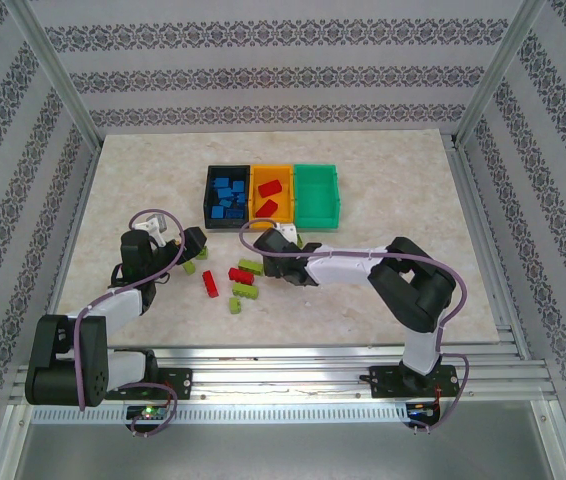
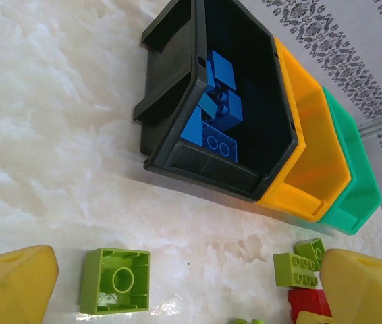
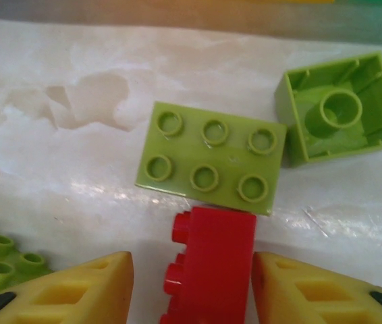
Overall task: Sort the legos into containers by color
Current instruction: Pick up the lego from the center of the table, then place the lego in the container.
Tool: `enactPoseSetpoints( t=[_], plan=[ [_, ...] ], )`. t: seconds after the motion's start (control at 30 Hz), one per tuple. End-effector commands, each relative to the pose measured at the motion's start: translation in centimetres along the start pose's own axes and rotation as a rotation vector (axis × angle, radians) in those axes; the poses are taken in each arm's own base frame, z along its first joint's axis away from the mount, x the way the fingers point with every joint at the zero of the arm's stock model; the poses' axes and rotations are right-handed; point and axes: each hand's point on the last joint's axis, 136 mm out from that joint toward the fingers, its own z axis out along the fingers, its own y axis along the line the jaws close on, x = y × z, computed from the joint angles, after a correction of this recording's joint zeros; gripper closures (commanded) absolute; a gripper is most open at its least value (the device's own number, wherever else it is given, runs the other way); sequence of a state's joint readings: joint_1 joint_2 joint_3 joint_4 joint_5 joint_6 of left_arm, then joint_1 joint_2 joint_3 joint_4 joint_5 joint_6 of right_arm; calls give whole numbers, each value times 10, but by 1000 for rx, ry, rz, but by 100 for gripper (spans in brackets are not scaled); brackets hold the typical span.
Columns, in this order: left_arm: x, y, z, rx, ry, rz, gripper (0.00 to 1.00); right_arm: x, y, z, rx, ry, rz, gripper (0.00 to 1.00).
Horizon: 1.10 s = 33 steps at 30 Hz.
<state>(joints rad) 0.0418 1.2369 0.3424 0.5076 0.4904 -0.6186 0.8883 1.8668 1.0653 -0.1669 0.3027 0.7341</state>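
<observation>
High rear camera overlooks the whole table point(image 1: 403, 200); close wrist cameras look down, left sharing the black bin point(image 2: 177, 88).

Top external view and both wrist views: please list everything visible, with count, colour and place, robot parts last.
table: one, pale marble pattern, under everything
black bin: one, black, leftmost of the row at the far middle
orange bin: one, orange, middle of the row
green bin: one, green, rightmost of the row
blue bricks: several, blue, in the black bin
binned red bricks: two, red, in the orange bin
loose red bricks: three, red, on the table in front of the bins
loose green bricks: about six, yellow-green, scattered around the red ones
left gripper: one, yellow fingers, wide open, left of the loose bricks
right gripper: one, yellow fingers, open astride a loose red brick
</observation>
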Motion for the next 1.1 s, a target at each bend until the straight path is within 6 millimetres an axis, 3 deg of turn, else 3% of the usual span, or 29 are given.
enactPoseSetpoints(
  t=[0.0,0.17,0.33,0.43,0.7,1.07],
  plan=[
    [-4,1,-1,5,-10,-4,0,4,-5,-9,5,-12,-8,54],
    [-4,0,-1,6,-10,-4,0,3,-7,-15,-10,-22,-23,66],
    [-5,0,-1,5,-12,-3,0,-12,-3,-35,-52,-67,-47,77],
    [-4,1,-1,5,-10,-5,0,-25,0,-50,-83,-100,-54,78],
    [-4,1,0,6,-9,-6,0,-77,-1,-76,-186,-161,-20,78],
    [-3,4,1,-3,-6,-4,0,-145,-3,-66,-260,-191,29,77]
  ],
)
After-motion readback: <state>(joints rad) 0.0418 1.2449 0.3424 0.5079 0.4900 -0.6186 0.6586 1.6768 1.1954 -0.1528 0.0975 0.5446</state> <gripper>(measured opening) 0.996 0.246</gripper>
